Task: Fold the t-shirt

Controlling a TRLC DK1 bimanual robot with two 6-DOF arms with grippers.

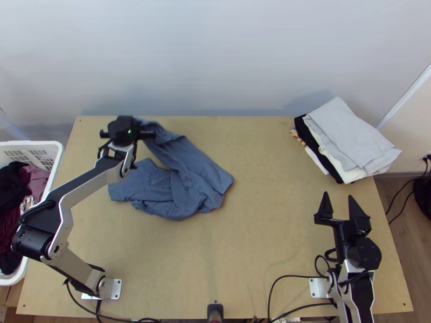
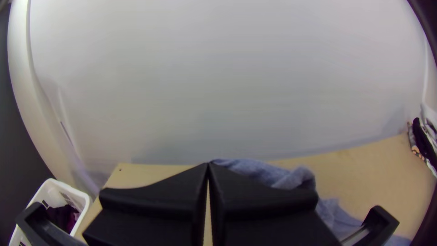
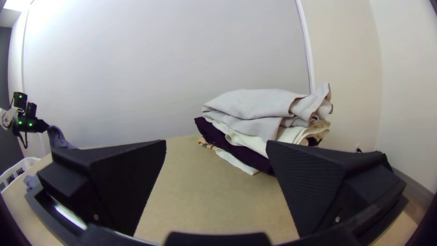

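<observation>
"What have you got?"

"My left claw (image 1: 123,129) pinches one raised end of the shirt (image 1: 196,172); the rest lies bunched on the table (image 1: 258,237), left of centre. You?"

"My right claw (image 1: 338,196) stands wide open, near the pile (image 1: 347,140) at right."

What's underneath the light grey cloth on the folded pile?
Under the light grey cloth, off-white cloth shows, then a dark piece, with a patterned edge and a white edge lowest. Only their edges stick out; the rest is covered.
</observation>
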